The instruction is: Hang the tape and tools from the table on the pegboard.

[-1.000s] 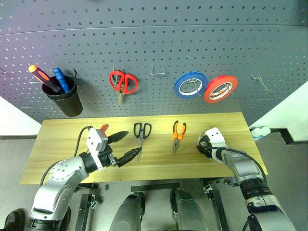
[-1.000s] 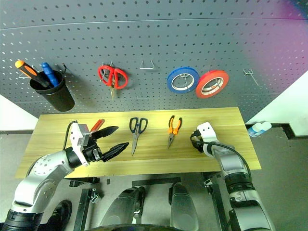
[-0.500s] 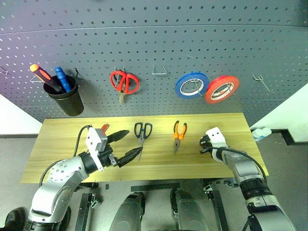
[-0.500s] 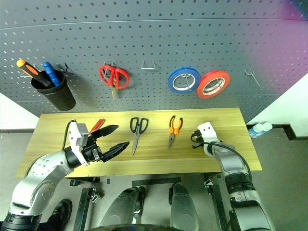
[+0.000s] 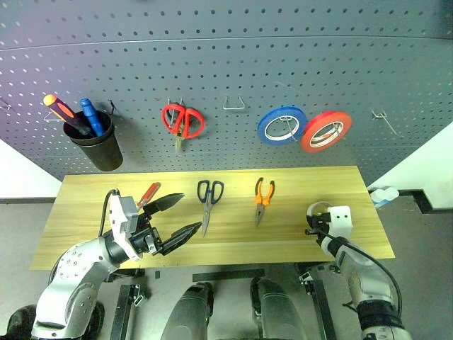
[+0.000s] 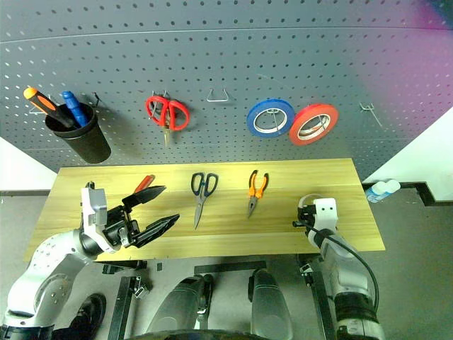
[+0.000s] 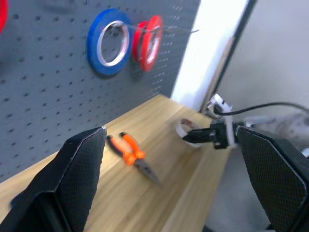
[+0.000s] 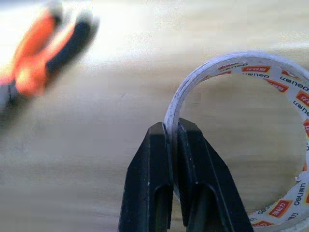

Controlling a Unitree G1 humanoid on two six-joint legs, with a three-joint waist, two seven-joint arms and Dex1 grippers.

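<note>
**Tape pinched by its wall at the desk's right end**

Tape (image 8: 241, 140), a thin whitish roll with a printed core, is sitting at the right end of the desk (image 5: 92, 195), where the right hand (image 8: 172, 133) is clamping its two black fingers (image 8: 152, 183) on the ring's wall, one inside the hole and one outside. The roll is looking light and stiff enough to carry from that one pinch, though its smooth side may be slippery and a thin wall could swing in the grip; holding it by the wall is leaving the hole free for a hook, which the task is calling for. A bare hook (image 5: 233, 103) is hanging on the pegboard (image 5: 226, 64) between red-handled scissors (image 5: 182, 122) and a blue roll (image 5: 282, 125), with a red roll (image 5: 325, 131) beside it and another hook (image 5: 384, 120) further right.

The left hand (image 5: 175, 218) is hovering wide apart and empty over the desk's left part, just beside a red-handled screwdriver (image 5: 148, 195). Dark-handled scissors (image 5: 208, 202) and orange-handled pliers (image 5: 262, 198) are lying flat mid-desk, well apart from the tape. Both are rigid metal and heavier-looking; their loops or handles are the likely places to grip. A black cup (image 5: 95, 145) with a screwdriver and a blue marker is hanging at the board's left.
</note>
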